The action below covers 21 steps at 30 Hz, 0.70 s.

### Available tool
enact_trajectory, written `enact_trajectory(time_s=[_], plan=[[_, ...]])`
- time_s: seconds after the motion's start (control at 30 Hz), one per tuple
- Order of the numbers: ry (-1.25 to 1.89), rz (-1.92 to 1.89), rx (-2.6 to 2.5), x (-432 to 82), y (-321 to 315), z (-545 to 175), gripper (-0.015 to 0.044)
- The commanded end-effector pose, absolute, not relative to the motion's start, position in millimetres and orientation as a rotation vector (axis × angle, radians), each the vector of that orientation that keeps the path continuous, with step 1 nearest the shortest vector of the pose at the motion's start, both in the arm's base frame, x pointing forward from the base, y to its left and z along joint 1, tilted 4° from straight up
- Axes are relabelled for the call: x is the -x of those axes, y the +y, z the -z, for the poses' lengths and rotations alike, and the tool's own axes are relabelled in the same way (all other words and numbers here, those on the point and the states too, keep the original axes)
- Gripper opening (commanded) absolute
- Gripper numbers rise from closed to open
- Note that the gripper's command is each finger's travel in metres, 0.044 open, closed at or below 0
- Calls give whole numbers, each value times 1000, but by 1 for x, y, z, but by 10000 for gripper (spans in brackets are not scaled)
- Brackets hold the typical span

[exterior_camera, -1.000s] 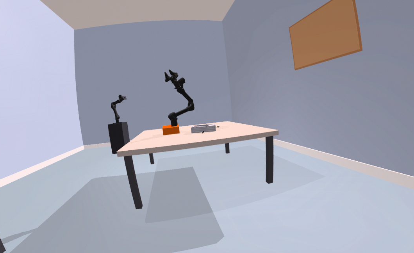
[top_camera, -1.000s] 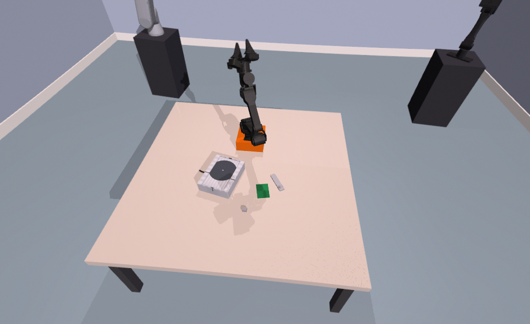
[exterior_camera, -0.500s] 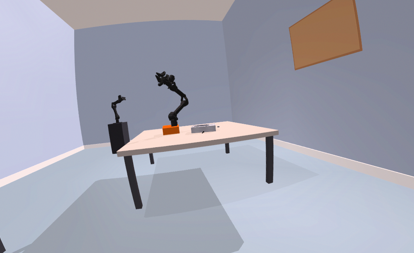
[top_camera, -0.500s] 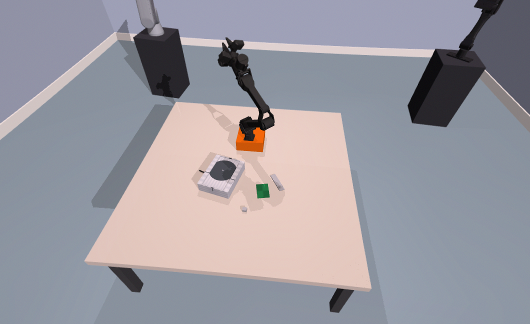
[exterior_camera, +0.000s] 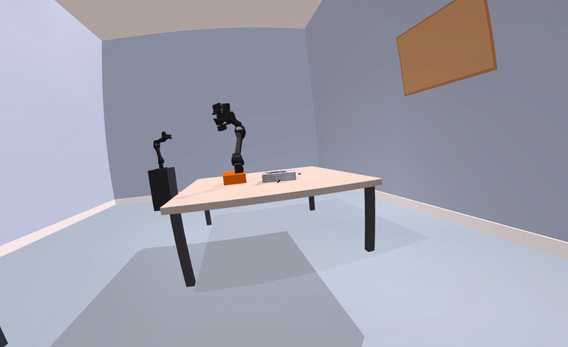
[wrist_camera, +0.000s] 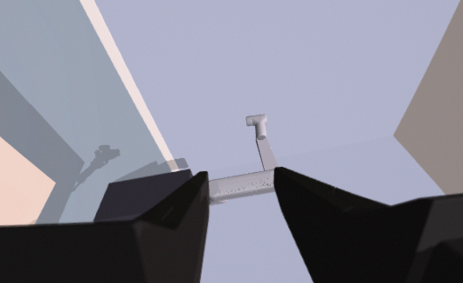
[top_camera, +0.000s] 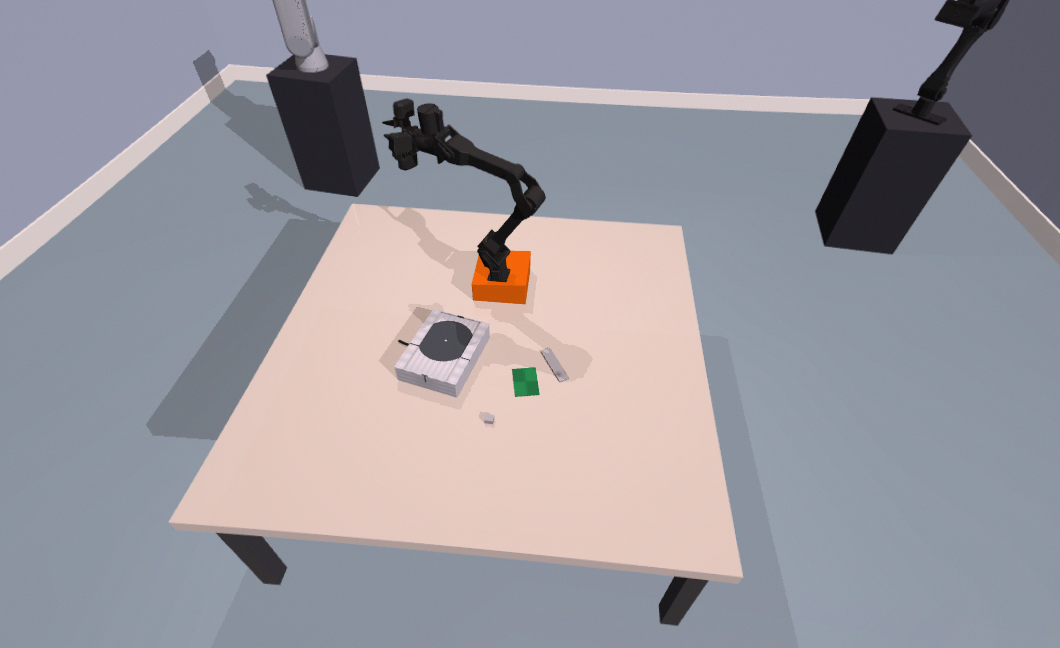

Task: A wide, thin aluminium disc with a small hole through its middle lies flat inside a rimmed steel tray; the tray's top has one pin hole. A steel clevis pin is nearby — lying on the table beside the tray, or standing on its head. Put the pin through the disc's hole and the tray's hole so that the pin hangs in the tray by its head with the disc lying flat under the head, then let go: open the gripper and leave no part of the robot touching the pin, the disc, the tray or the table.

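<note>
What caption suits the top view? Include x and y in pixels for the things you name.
A black arm [top_camera: 509, 170] rises from an orange block [top_camera: 500, 291] behind a dark disc [top_camera: 434, 344].

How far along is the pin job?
Done: the disc lies on the tray. In hand: nothing; end effector open, off the table's edge. Left: grasp, insertion, release; what looks like the pin lies beside the tray.

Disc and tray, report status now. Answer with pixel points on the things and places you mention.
Gripper [top_camera: 386, 129] [exterior_camera: 214, 116] [wrist_camera: 241, 171] partly open, empty, well off the tray [top_camera: 445, 386] [exterior_camera: 279, 177]. Disc [top_camera: 430, 346] [exterior_camera: 277, 172] flat in tray. Nothing seen lying across disc.
</note>
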<state>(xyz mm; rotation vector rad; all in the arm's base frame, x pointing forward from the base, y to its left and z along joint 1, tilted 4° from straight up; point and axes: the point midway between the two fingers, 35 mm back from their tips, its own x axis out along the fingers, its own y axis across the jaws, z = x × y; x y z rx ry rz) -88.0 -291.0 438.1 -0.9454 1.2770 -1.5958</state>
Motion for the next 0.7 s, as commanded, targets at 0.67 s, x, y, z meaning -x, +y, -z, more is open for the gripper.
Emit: enact_trajectory(time_s=[0.67], plan=[[1382, 116, 972, -180, -366, -180, 160]])
